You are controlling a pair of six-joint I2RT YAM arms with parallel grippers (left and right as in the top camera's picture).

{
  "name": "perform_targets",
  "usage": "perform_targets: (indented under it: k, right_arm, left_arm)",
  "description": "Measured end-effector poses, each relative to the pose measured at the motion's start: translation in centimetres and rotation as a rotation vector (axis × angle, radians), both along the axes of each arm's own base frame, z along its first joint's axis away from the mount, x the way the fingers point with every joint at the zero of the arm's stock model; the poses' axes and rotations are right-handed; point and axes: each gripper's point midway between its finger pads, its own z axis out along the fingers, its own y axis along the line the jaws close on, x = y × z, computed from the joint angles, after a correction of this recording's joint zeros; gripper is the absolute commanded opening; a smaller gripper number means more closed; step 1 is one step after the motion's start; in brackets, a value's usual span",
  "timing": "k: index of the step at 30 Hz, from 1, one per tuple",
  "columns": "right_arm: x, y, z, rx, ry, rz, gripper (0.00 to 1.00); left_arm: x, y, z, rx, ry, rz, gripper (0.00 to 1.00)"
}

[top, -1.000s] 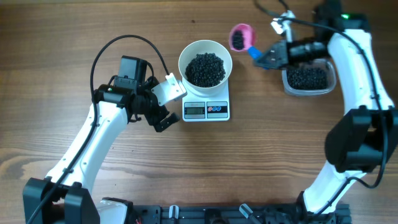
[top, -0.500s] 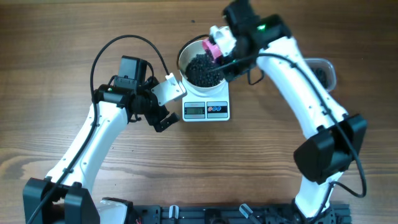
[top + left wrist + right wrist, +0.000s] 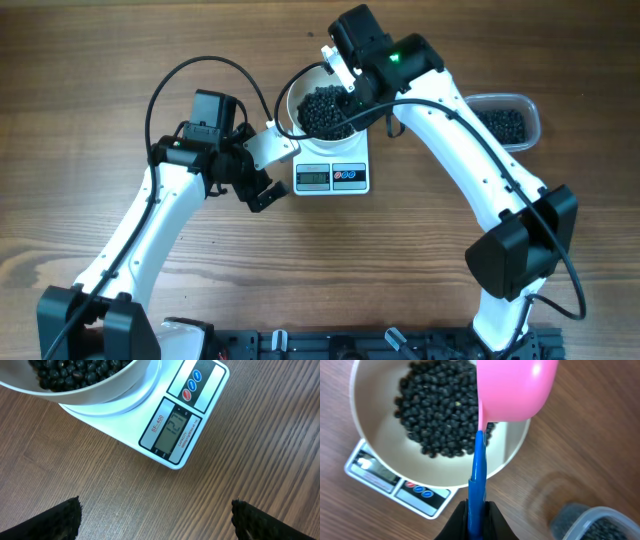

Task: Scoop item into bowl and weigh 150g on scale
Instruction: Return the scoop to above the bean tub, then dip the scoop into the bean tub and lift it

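Note:
The white bowl [image 3: 300,88] stands on the white scale [image 3: 332,176], holding a heap of black beans [image 3: 322,108]. My right gripper [image 3: 477,521] is shut on the blue handle [image 3: 477,472] of a pink scoop [image 3: 516,387]. The scoop hangs over the bowl's [image 3: 440,472] right rim with its smooth outer side toward the wrist camera, so its inside is hidden. In the overhead view the right arm covers the scoop. My left gripper [image 3: 272,170] stands open, empty, just left of the scale. Its wrist view shows the scale's display [image 3: 174,429] and the bowl [image 3: 110,395].
A clear plastic tub [image 3: 506,122] with more black beans sits at the back right, also blurred in the right wrist view as the tub [image 3: 592,522]. The left arm's black cable [image 3: 195,70] loops over the table behind the left gripper.
My right arm has swung left from the tub to above the bowl, carrying the scoop. The left arm has not moved.

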Motion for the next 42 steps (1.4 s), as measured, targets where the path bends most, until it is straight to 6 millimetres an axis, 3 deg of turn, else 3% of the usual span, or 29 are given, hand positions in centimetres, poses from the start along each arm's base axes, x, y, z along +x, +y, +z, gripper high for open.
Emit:
perform_targets:
  k: [6, 10, 15, 21, 25, 29, 39, 42]
  right_arm:
    - [0.9, -1.7, 0.1, 0.111, 0.049, -0.058, 0.04]
    - [2.4, -7.2, 3.2, 0.252, 0.027, -0.203, 0.04]
    - [1.0, -14.8, 6.4, 0.311, 0.023, -0.38, 0.05]
    - [-1.7, -23.2, 6.2, 0.304, 0.095, -0.6, 0.04]
    - [-2.8, -26.5, 5.1, 0.296, 0.126, -0.68, 0.04]
    - [-4.1, -27.6, 2.5, 0.278, 0.195, -0.707, 0.04]
    - [-6.5, -27.7, -5.1, 0.225, 0.324, -0.726, 0.04]
    - [-6.7, -27.7, -6.4, 0.219, 0.331, -0.728, 0.04]
  left_arm:
    - [0.0, 0.0, 0.0, 0.0, 0.0, 0.0, 1.0]
    - [0.0, 0.0, 0.0, 0.0, 0.0, 0.0, 1.0]
    - [0.0, 0.0, 0.0, 0.0, 0.0, 0.0, 1.0]
    - [0.0, 0.0, 0.0, 0.0, 0.0, 0.0, 1.0]
    - [0.0, 0.0, 0.0, 0.0, 0.0, 0.0, 1.0]
    - [0.0, 0.0, 0.0, 0.0, 0.0, 0.0, 1.0]
    - [0.0, 0.0, 0.0, 0.0, 0.0, 0.0, 1.0]
    - [0.0, 0.0, 0.0, 0.0, 0.0, 0.0, 1.0]
